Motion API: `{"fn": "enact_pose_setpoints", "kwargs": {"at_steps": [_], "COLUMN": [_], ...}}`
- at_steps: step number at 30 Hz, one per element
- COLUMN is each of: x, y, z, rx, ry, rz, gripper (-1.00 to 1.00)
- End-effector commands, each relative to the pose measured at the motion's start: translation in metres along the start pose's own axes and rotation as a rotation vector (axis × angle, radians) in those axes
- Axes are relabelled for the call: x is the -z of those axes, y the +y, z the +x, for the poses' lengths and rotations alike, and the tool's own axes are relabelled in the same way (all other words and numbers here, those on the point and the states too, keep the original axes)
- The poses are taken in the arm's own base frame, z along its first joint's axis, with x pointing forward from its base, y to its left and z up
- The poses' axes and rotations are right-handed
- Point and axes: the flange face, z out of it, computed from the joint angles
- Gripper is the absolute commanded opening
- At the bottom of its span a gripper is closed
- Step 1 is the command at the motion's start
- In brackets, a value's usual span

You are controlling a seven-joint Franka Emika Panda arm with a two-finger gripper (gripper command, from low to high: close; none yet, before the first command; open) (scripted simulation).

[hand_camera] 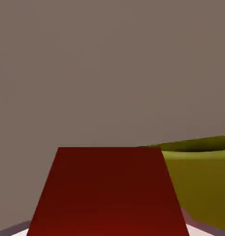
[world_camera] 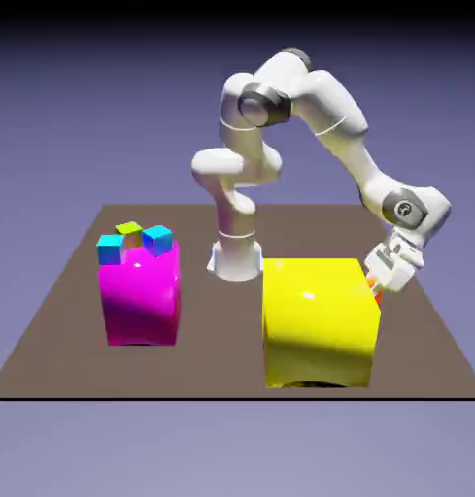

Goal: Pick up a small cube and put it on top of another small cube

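The small red-orange cube (hand_camera: 109, 193) fills the bottom middle of the hand view, large and close, and hides my fingertips. In the exterior view only a sliver of this cube (world_camera: 378, 295) shows, behind the top right corner of the big yellow block (world_camera: 319, 320). My gripper (world_camera: 380, 284) is down low there, shut on the cube, which sits close to the table. A cyan small cube (world_camera: 110, 249) and a blue small cube (world_camera: 157, 239) sit on top of the big magenta block (world_camera: 139, 296) at the exterior view's left.
A small green cube (world_camera: 130, 230) also sits on the magenta block, between the cyan and blue ones. The yellow block (hand_camera: 201, 184) stands right beside the held cube. Brown table (hand_camera: 109, 69) stretches beyond it.
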Motion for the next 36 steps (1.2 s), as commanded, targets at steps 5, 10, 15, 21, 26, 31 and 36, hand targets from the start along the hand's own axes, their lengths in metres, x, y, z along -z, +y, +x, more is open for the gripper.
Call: {"fn": "enact_pose_setpoints", "kwargs": {"at_steps": [5, 10, 15, 21, 26, 31, 36], "x": [0.042, 0.060, -0.022, -0.111, -0.171, -0.213, -0.236], "y": [0.047, 0.137, 0.266, 0.395, 0.472, 0.518, 0.533], "z": [0.018, 0.026, 0.006, -0.071, -0.169, -0.285, -0.406], "rx": [-0.156, -0.440, -0.857, -1.365, -1.792, -2.217, -2.631], "ry": [0.058, 0.009, -0.262, -0.586, -0.854, -1.119, -1.377], "rz": [-0.082, -0.076, 0.007, 0.116, 0.223, 0.355, 0.530], "gripper": [-1.00, -1.00, -1.00, -1.00, -1.00, -1.00, -1.00]}}
